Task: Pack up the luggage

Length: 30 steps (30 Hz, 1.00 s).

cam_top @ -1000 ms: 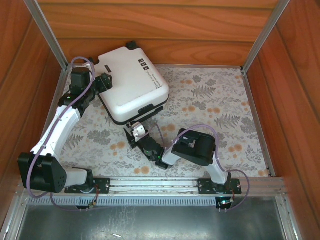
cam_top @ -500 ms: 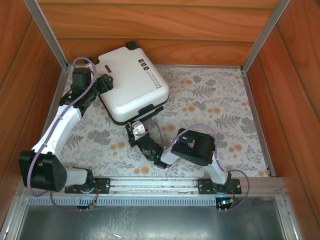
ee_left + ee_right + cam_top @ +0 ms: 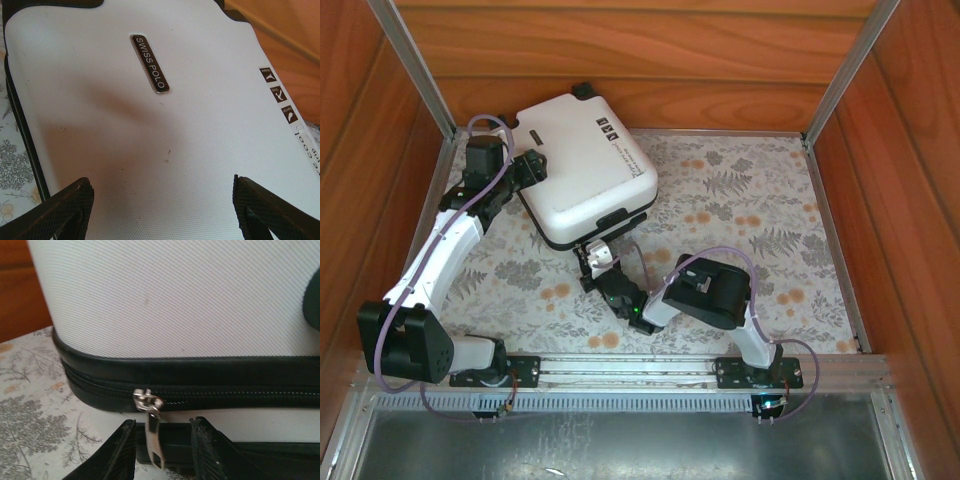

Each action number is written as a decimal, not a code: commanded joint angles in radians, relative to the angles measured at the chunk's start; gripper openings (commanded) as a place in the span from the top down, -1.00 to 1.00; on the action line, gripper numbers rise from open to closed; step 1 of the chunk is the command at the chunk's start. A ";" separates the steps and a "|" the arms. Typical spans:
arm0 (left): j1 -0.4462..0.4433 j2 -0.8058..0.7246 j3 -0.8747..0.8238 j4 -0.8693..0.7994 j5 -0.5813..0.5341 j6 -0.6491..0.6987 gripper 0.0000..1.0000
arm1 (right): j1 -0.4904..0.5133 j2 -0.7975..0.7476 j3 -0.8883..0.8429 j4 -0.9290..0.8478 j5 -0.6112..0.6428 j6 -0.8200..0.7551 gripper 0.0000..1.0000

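Luggage [image 3: 582, 165] lies shut, white shell up, in the table's [image 3: 750, 210] far-left corner, its far end against the back wall. Left gripper [image 3: 530, 165] sits at its left side, fingers [image 3: 55, 212] spread wide over the shell below the SWISS POLO badge [image 3: 149, 63]. Right gripper [image 3: 162, 427] meets the near side, open, the zipper pull [image 3: 152, 432] hanging unpinched between its fingers.

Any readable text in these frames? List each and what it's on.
"SWISS POLO": on the black badge on the suitcase shell.
Three small square labels near the shell's edge: captions too small to read.
Black printing beside them: cut off by the frame, unreadable.
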 commanded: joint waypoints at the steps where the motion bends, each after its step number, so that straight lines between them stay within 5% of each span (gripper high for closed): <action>1: -0.010 0.012 0.032 -0.014 0.012 0.020 -0.53 | -0.015 -0.020 -0.008 -0.031 -0.035 0.019 0.37; 22: -0.024 0.020 0.029 -0.026 0.008 0.028 -0.50 | -0.020 -0.013 0.042 -0.056 -0.102 -0.032 0.52; 30: -0.038 0.016 0.033 -0.036 0.007 0.033 -0.45 | -0.024 -0.029 0.040 -0.061 -0.042 -0.047 0.81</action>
